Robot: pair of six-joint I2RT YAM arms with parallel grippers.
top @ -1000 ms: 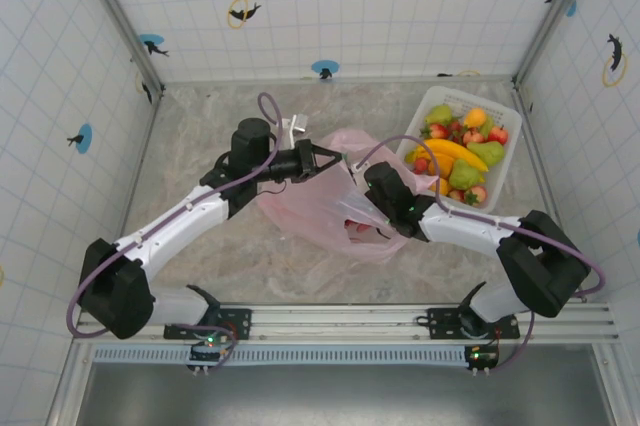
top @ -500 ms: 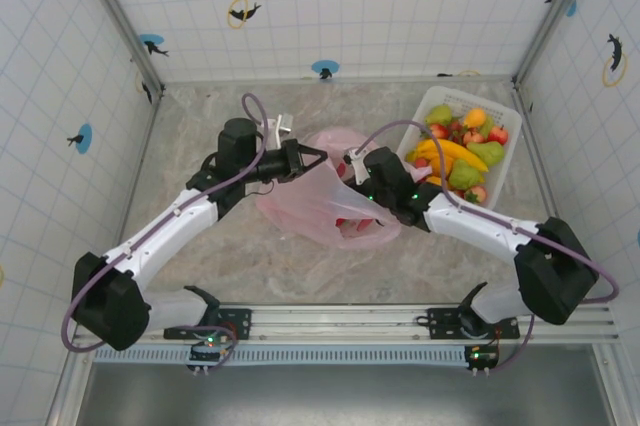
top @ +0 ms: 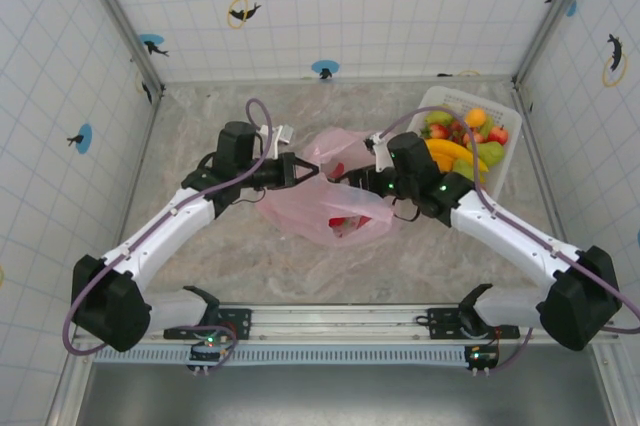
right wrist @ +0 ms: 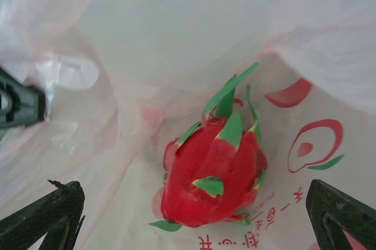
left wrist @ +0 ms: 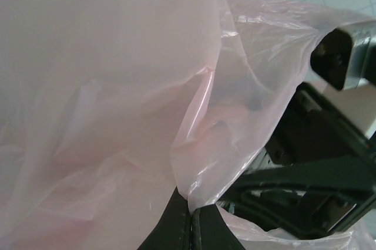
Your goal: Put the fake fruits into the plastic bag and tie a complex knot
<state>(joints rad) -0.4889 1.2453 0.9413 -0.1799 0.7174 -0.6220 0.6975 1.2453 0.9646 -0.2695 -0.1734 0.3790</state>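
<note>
The pink plastic bag [top: 300, 208] lies mid-table between both arms. My left gripper [top: 305, 171] is shut on the bag's upper edge; in the left wrist view the closed fingertips [left wrist: 191, 226] pinch a fold of its film [left wrist: 117, 85]. A red fake fruit with green scales [right wrist: 211, 174] rests on the bag's floor and shows through the film from above [top: 345, 227]. My right gripper [right wrist: 194, 223] is open at the bag's mouth [top: 350, 183], its fingers wide on either side of that fruit without touching it. More fake fruits [top: 465, 151] fill the white basket [top: 475, 96].
The basket stands at the back right, close beside my right forearm. Tiled walls enclose the marble table on three sides. The right arm's dark body [left wrist: 317, 162] sits just behind the bag edge that the left gripper holds.
The right gripper opened fully and drew back up out of the bag, leaving the red fruit inside. Its arm swung rightwards. The left gripper shifted slightly with the bag's edge.
</note>
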